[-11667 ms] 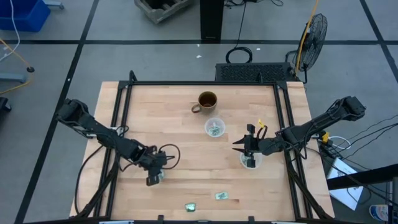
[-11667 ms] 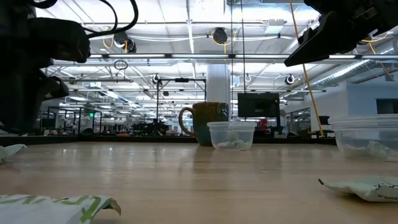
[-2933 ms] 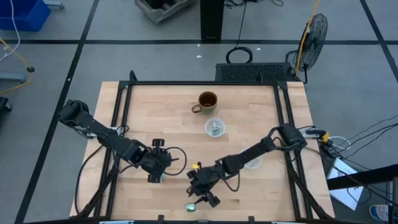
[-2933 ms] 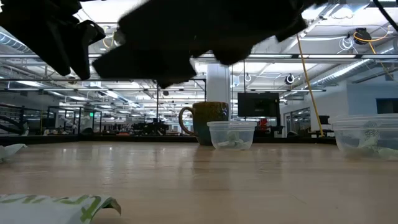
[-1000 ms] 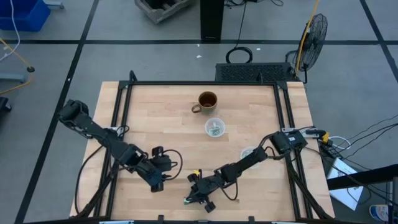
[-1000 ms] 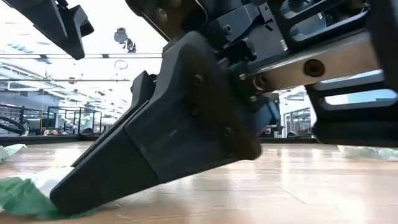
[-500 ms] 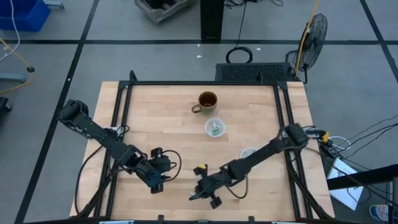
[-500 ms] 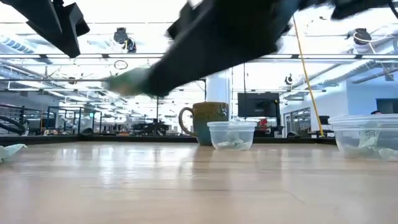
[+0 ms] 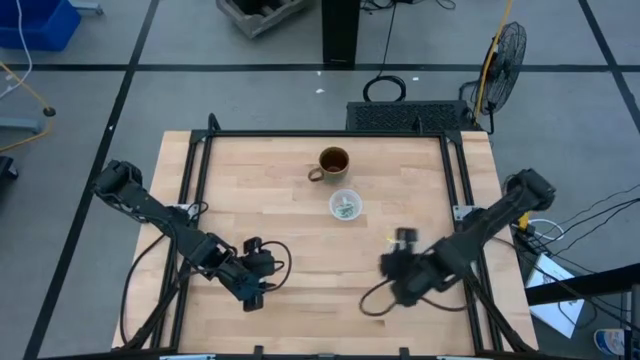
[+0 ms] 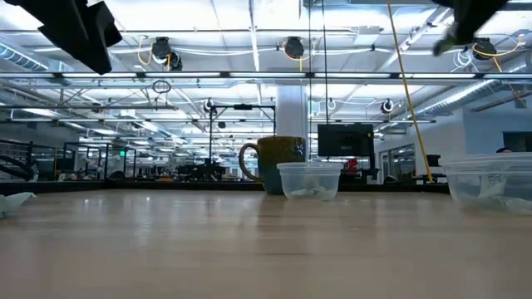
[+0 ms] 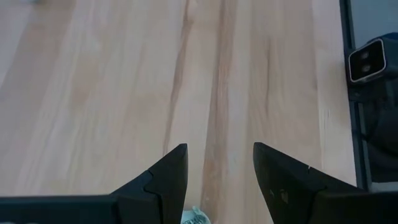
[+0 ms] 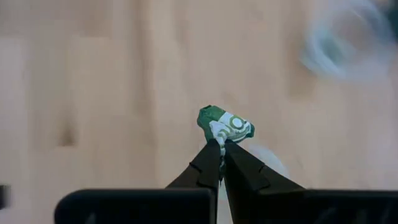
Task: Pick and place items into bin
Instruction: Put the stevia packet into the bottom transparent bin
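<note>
My right gripper (image 12: 221,144) is shut on a small green-and-white candy wrapper (image 12: 225,124). It shows motion-blurred in the high view (image 9: 400,272), over the table's right half, and dark at the low view's top right (image 10: 470,21). My left gripper (image 11: 217,149) is open and hangs well above the near-left table (image 9: 252,297). Another pale candy (image 11: 196,218) peeks out between its fingers at the picture's edge. A clear bowl (image 9: 345,207) holds several candies. My right gripper pinches the candy wrapper by a twisted corner (image 12: 217,138) between its two fingertips. The rest of the wrapper sticks out beyond the tips. It is lifted clear of the table.
A brown mug (image 9: 332,162) stands toward the far edge, just behind the clear bowl (image 10: 309,180). A second clear bowl (image 10: 490,178) sits on the right, blurred in the right wrist view (image 12: 342,43). Bare wood lies across the table's middle and near side.
My right gripper shut on a candy at the near edge and lifted it clear. It then swung quickly toward the table's right and far side, toward the right clear bowl. My left arm rose and shifted a little.
</note>
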Controlling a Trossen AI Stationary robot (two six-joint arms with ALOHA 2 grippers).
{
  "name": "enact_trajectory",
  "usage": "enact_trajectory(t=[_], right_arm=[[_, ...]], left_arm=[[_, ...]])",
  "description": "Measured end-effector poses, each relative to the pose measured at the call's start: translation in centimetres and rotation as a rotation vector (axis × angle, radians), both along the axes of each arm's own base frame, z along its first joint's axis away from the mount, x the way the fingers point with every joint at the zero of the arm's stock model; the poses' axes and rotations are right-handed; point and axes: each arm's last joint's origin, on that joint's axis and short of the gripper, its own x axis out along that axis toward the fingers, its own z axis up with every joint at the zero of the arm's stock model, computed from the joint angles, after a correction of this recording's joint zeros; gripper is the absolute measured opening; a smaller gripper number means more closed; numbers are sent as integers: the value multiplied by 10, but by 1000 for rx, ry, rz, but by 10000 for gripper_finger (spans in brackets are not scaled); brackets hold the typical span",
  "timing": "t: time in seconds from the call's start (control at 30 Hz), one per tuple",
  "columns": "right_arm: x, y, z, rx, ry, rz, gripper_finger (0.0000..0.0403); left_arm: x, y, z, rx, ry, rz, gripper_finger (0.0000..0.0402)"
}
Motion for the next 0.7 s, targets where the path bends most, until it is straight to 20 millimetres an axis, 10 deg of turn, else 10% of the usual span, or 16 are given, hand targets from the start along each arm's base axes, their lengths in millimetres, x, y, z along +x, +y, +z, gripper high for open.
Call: enact_trajectory(t=[0.43, 0.7], right_arm=[[-64, -43, -83, -3, 127, -262, 6], [-73, -61, -91, 84, 71, -310, 27]], left_arm=[[4, -1, 3, 12, -54, -28, 188], [7, 3, 3, 24, -56, -25, 189]])
